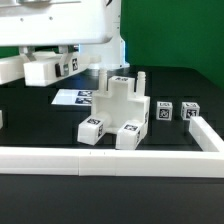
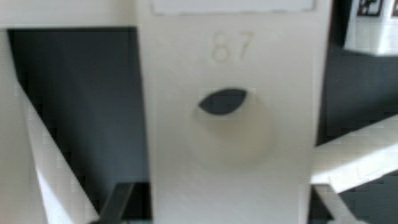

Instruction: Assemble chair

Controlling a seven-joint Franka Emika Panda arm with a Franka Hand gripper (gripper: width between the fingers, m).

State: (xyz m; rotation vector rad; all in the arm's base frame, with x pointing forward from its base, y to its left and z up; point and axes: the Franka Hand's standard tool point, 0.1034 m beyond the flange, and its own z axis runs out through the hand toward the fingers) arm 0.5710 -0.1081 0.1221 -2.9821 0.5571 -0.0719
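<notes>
franka gripper (image 1: pixel 106 68) above half-built chair (image 1: pixel 115 110) | claw closed on chair panel | wrist view fills with holed chair panel (image 2: pixel 222 110) | two tagged posts (image 1: pixel 165 112) just beside chair

Setting: robotics lab bench. Matte black tabletop (image 1: pixel 30 115) fenced on the near side by a long low white border rail (image 1: pixel 110 160). Plain green backdrop (image 1: pixel 180 30) on the far side. Flat white marker board (image 1: pixel 72 98) lies on it. Chunky white plastic chair parts (image 1: pixel 118 105) carry black-and-white square tags. White robot arm (image 1: pixel 60 25) overhead.
</notes>
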